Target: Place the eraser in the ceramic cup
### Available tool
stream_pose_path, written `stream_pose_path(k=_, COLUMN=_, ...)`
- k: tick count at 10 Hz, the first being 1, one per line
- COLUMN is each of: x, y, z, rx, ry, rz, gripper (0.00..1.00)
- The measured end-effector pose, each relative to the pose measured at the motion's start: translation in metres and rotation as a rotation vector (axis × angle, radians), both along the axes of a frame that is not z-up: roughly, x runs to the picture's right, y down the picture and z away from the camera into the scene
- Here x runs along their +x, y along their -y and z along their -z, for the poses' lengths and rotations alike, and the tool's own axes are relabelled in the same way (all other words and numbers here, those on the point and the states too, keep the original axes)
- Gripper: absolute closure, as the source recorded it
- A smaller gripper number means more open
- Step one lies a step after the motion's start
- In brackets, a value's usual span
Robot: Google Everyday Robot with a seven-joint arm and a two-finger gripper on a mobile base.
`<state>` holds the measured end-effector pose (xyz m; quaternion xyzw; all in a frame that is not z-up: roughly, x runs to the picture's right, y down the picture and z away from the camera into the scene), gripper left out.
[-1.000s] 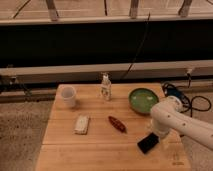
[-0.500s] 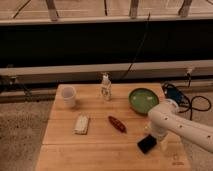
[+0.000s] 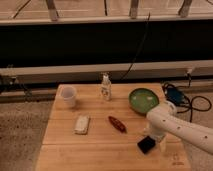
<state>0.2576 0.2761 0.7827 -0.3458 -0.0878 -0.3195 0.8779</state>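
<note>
Wooden table (image 3: 100, 152): one eraser (image 3: 146, 146) at pincer (image 3: 152, 138), jaws apart; one ceramic cup (image 3: 68, 95), one green bowl (image 3: 143, 99).

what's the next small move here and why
Probably lower the gripper slightly and close it on the eraser. The gripper hangs open just above the eraser, which lies flat at the right front of the table, not yet lifted. The ceramic cup stands at the far left corner.
</note>
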Motion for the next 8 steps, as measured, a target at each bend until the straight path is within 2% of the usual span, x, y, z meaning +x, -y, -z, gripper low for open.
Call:
stream_pose_path(k=7, x=-0.0029, y=-0.0104, z=-0.0058, rx=-0.011, ry=0.026, rz=0.027, gripper=0.2)
stream_pose_path(k=8, x=-0.0034, y=-0.0104, z=-0.0071, rx=-0.011, ry=0.027, rz=0.029, gripper=0.24)
